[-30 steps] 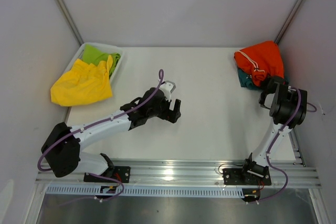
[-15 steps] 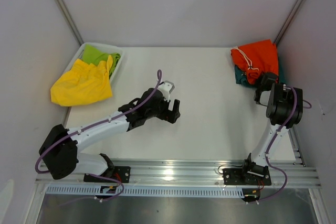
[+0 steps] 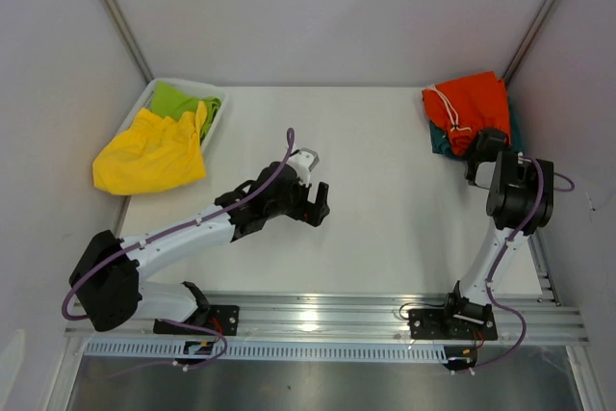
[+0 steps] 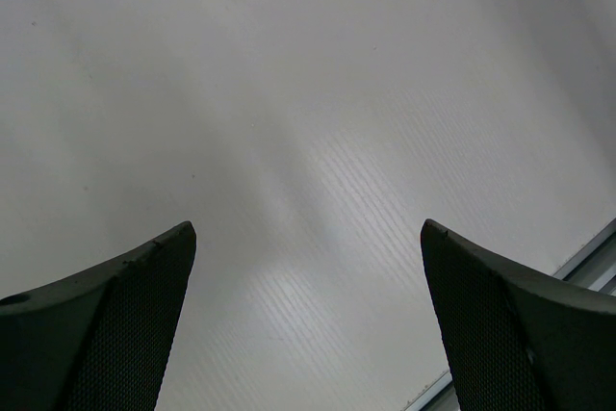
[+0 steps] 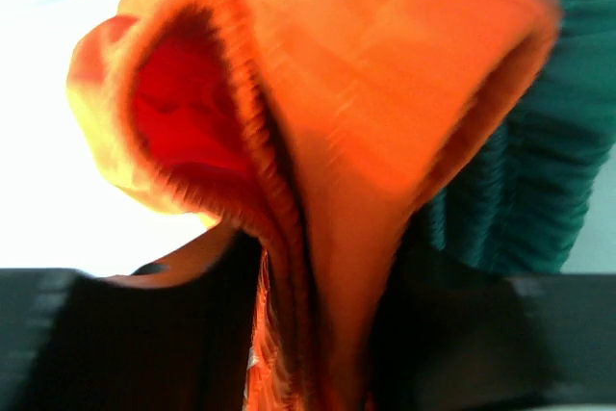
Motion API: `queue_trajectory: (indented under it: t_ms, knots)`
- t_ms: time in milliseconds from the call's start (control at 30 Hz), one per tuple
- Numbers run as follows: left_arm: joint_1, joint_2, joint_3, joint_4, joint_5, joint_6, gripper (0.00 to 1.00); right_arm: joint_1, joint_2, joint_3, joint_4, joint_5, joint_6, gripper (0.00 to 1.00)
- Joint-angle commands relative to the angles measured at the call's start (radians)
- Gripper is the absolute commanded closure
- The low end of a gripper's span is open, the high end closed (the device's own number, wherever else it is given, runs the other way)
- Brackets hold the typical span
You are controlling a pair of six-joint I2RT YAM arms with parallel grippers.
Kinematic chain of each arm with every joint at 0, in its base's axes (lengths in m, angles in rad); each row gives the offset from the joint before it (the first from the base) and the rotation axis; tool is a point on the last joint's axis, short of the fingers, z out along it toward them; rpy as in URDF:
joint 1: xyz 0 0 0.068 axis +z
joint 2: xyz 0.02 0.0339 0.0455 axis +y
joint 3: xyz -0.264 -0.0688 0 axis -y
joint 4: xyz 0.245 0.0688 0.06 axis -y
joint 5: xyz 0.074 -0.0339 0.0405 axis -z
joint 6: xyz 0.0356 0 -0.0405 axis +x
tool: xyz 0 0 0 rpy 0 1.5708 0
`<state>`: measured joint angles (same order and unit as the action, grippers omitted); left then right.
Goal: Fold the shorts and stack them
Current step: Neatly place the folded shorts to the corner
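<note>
The orange shorts (image 3: 472, 105) lie folded on the teal shorts (image 3: 443, 144) at the far right corner of the table. My right gripper (image 3: 478, 149) is at their near edge, letting go of the orange shorts (image 5: 385, 93); the wrist view shows orange cloth between the fingers and the teal shorts (image 5: 525, 180) to the right. My left gripper (image 3: 318, 205) is open and empty over the bare table middle; its wrist view shows only the table between the fingers (image 4: 125, 315). The yellow shorts (image 3: 149, 153) and lime-green shorts (image 3: 183, 103) lie at the far left.
A white tray (image 3: 219, 99) at the far left holds the green pair, with the yellow pair draped over its near edge. A metal rail (image 3: 327, 313) runs along the near table edge. Walls close in on both sides.
My right gripper has moved slightly to the left, with the orange shorts still on the teal pair. My left gripper has hardly moved.
</note>
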<state>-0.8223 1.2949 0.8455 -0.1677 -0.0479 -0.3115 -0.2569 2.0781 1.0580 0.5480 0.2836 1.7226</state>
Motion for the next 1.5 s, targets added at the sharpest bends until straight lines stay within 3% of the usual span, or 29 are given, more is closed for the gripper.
queue_trajectory:
  t_ms: [0,133,333,533,633,700,867,967,1000,1133,1300,1467]
  knots:
    - [0.0,-0.039,0.0,0.007,-0.001,0.02,0.01,-0.015,-0.079,0.011,-0.118,0.055,-0.093,0.52]
    - [0.0,-0.049,-0.003,0.008,0.0,0.018,0.01,-0.03,-0.134,0.007,-0.164,0.052,-0.141,0.35]
    - [0.0,-0.077,-0.009,0.0,0.002,0.014,0.01,-0.061,-0.219,0.095,-0.413,0.049,-0.256,0.08]
    - [0.0,-0.094,-0.013,-0.01,-0.006,0.014,0.01,-0.094,-0.32,0.181,-0.707,0.084,-0.406,0.0]
    - [0.0,-0.097,-0.014,-0.009,-0.007,0.012,0.01,-0.11,-0.361,0.203,-0.729,0.065,-0.49,0.01]
    - [0.0,-0.097,-0.014,-0.007,-0.01,0.014,0.01,-0.117,-0.403,0.198,-0.683,0.016,-0.546,0.1]
    - [0.0,-0.098,-0.017,0.003,-0.01,0.012,0.01,-0.117,-0.403,0.269,-0.626,-0.099,-0.586,0.19]
    - [0.0,-0.101,-0.023,0.02,-0.01,0.009,0.01,-0.125,-0.318,0.28,-0.427,-0.267,-0.56,0.47]
    - [0.0,-0.101,-0.026,0.023,-0.003,0.008,0.01,-0.127,-0.288,0.283,-0.381,-0.314,-0.548,0.62]
    - [0.0,-0.092,-0.029,0.034,0.008,0.008,0.01,-0.116,-0.138,0.286,-0.035,-0.422,-0.469,0.83]
    - [0.003,-0.082,-0.028,0.042,0.005,0.017,0.01,-0.094,0.092,0.5,0.059,-0.509,-0.411,0.98]
    - [0.009,-0.062,-0.017,0.047,0.011,0.023,0.01,-0.074,0.304,0.651,0.15,-0.508,-0.373,0.99]
